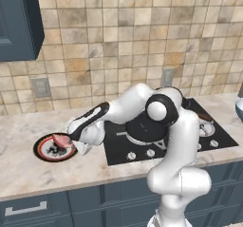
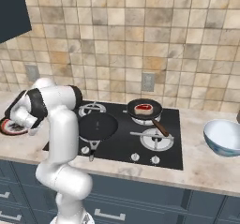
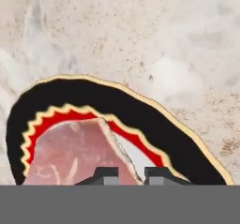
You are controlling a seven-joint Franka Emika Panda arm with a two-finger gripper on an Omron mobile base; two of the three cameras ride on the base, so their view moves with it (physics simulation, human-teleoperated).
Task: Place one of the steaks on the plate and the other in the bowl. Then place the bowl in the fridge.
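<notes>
My gripper (image 1: 71, 139) hangs low over the plate (image 1: 47, 150), which sits on the counter left of the stove. Its narrow jaws are shut on the edge of one steak (image 1: 60, 139). In the hand view the pinkish steak (image 3: 75, 155) rests over the plate's red and black rim (image 3: 140, 113), with my gripper (image 3: 133, 175) at its tan edge. The other steak (image 2: 143, 108) lies in a black frying pan (image 2: 144, 109) on the back burner. The pale blue bowl (image 2: 222, 136) stands on the counter right of the stove. The fridge is out of view.
A second, empty black pan (image 2: 96, 126) sits on the front left burner of the black cooktop (image 2: 164, 143). A tiled wall with outlets runs behind the counter. Dark blue drawers lie below, and a blue cabinet (image 1: 16, 22) hangs at the upper left.
</notes>
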